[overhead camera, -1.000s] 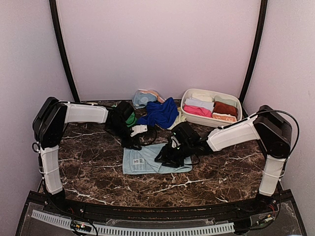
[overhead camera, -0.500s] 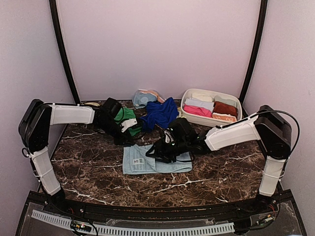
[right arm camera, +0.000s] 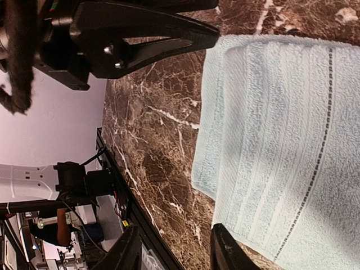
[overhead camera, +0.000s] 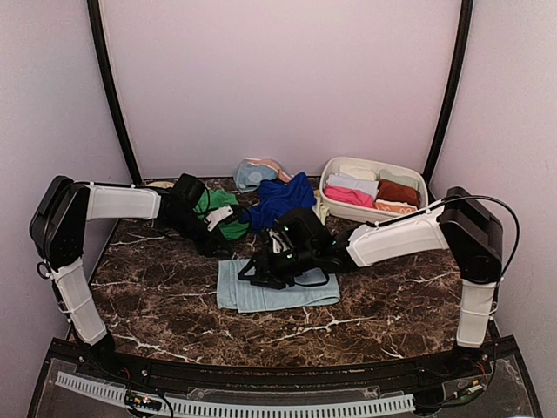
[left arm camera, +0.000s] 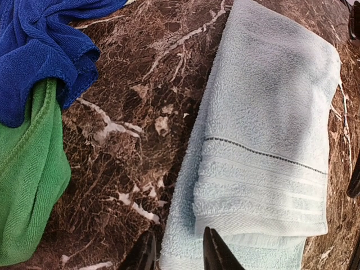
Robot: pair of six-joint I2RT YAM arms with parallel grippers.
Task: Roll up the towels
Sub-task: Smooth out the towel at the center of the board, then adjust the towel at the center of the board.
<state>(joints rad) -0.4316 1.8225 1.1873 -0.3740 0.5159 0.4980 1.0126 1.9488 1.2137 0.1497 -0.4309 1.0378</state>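
The light blue towel (overhead camera: 280, 293) lies folded flat on the marble table (overhead camera: 396, 300), at about 6 o'clock from the table's centre in the top view. The royal blue towel (overhead camera: 280, 200) and green towel (overhead camera: 211, 202) sit heaped at 11 to 12 o'clock. Finished rolls fill the white basin (overhead camera: 374, 160) at 2 o'clock.

The left gripper (left arm camera: 177, 256) hangs over the strip's 10 o'clock corner with its jaws partly parted and nothing between them. The right gripper (right arm camera: 174, 253) hovers over the 9 o'clock short end, jaws likewise apart and empty. The wrist view shows bare marble under the gap.

We judge the roll has not begun. To start it well, we would bring both grippers onto the same short end, one near each corner. We would pinch both layers together, since the upper fold sits a little inside the lower one. We would then turn the edge over evenly toward 3 o'clock, keeping the two corners level so the roll stays straight.

From above, the left gripper seems to sit just beside the green towel, though the arm hides the gap. We would keep the fingers clear of that cloth before closing.
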